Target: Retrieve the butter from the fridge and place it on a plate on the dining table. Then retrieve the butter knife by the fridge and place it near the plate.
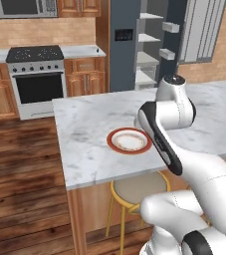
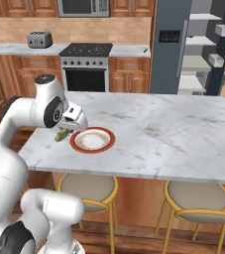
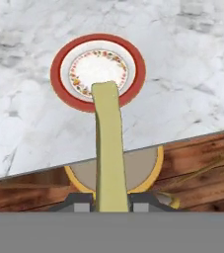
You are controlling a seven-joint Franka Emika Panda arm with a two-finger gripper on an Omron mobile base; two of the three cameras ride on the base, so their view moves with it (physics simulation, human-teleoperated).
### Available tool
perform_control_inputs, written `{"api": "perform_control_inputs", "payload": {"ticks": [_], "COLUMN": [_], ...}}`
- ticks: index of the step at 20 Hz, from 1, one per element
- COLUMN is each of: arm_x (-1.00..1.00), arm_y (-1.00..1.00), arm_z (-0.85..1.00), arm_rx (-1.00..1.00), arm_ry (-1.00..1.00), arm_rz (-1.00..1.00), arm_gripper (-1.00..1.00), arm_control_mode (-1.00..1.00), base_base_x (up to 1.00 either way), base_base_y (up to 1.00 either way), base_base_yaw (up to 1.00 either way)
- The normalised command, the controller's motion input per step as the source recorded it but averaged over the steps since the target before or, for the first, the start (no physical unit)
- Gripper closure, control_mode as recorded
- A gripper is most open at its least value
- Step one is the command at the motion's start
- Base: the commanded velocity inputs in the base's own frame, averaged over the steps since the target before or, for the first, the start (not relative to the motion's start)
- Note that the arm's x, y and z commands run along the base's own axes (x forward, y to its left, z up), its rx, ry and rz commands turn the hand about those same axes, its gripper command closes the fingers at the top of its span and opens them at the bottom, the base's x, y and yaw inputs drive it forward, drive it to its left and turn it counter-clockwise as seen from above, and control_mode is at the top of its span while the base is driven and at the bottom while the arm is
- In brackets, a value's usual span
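Olive-yellow butter (image 3: 108, 148) is sitting clamped in my pincer (image 3: 109, 203), whose dark fingers (image 3: 79, 202) are pressing in on either side of the stick's near end. In the hand view the stick is running up toward twelve o'clock, and its far tip is overlapping the six o'clock rim of the plate (image 3: 133, 59). From the right base view I am seeing the pincer (image 2: 63, 133) hovering over the near edge of the marble tabletop (image 2: 173, 139), with the butter (image 2: 62, 134) poking out just at nine o'clock of the plate (image 2: 92, 140) and above the surface. The plate, red-orange rimmed and cream in the middle, is lying flat on the dining table (image 1: 84, 134), near its front edge. A yellow-framed stool (image 3: 145, 170) is standing under that edge, below the pincer. Beyond the tabletop, toward twelve o'clock, the dark fridge (image 2: 168, 44) is standing open, showing pale shelves (image 2: 196, 62). I am not managing to spot the butter knife.
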Motion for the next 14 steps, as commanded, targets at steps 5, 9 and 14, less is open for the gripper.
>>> {"api": "perform_control_inputs", "payload": {"ticks": [5, 9, 14], "arm_x": [1.00, 1.00, 1.00], "arm_y": [-0.28, -0.08, 0.00], "arm_z": [-0.52, -0.66, -0.57], "arm_rx": [0.01, 0.00, 0.01], "arm_ry": [0.00, 0.00, 0.00], "arm_rz": [-0.01, -0.04, -0.02], "arm_gripper": [1.00, 1.00, 1.00], "arm_control_mode": [-1.00, -1.00, -1.00], "base_base_x": [0.00, 0.00, 0.00], "base_base_y": [0.00, 0.00, 0.00], "base_base_yaw": [0.00, 0.00, 0.00]}}
